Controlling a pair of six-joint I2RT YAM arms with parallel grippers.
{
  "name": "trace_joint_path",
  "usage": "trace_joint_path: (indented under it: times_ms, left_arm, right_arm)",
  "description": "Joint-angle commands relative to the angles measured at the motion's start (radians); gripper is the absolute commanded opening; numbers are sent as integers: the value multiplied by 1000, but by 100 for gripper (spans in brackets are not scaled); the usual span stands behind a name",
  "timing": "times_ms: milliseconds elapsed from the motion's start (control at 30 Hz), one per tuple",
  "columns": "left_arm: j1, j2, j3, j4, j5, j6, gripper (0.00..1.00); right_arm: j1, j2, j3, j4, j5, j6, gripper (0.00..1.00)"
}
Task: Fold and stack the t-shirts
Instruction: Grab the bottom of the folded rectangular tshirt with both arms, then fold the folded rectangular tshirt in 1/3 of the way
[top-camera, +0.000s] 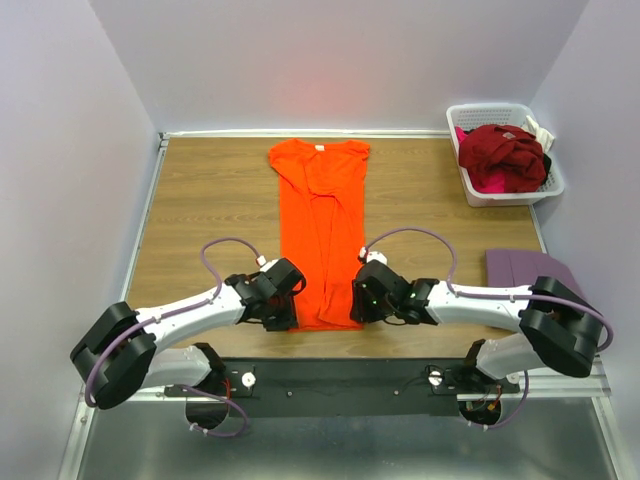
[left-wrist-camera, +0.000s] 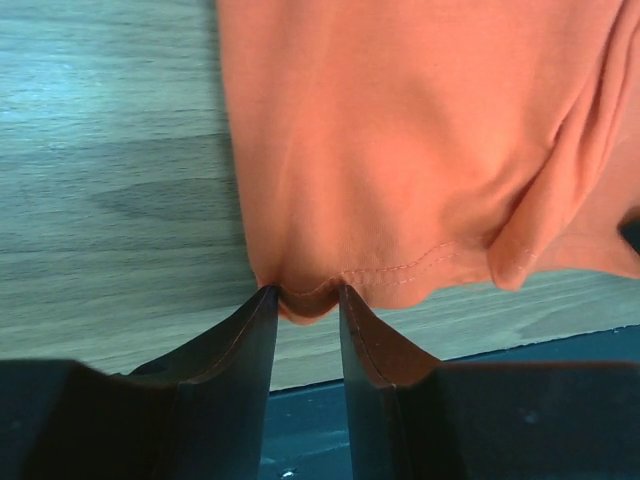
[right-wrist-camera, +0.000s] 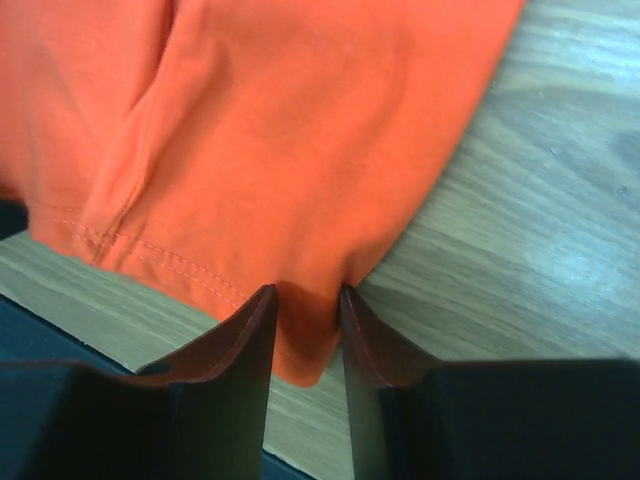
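Both arms stretch low along the near edge of the table (top-camera: 200, 200); left pincer (left-wrist-camera: 305, 292) and right pincer (right-wrist-camera: 305, 292) are each closing on a hem corner of the orange t-shirt (top-camera: 322, 220).

Soft overhead light is falling evenly, the orange t-shirt (top-camera: 322, 235) is throwing a reddish glow onto the wall (top-camera: 330, 95) behind the table (top-camera: 200, 200) at its far edge, and in both wrist views the table is glaring pale while the dark fingers (left-wrist-camera: 230, 385) are blurring.
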Motion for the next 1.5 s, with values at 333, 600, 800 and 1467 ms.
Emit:
trace_joint_path:
  times_ms: [333, 600, 800, 1467]
  left_arm:
    - [-25, -11, -41, -16, 2, -57, 0]
    - [-27, -52, 16, -73, -53, -78, 0]
    - [-28, -66, 66, -76, -109, -81, 0]
    - [1, 254, 411, -62, -494, -23, 0]
  right_arm:
    - [14, -29, -58, -48, -9, 30, 1]
    - [13, -69, -35, -77, 14, 15, 1]
    - [14, -113, 19, -109, 63, -22, 1]
    - [-16, -18, 253, -134, 413, -206, 1]
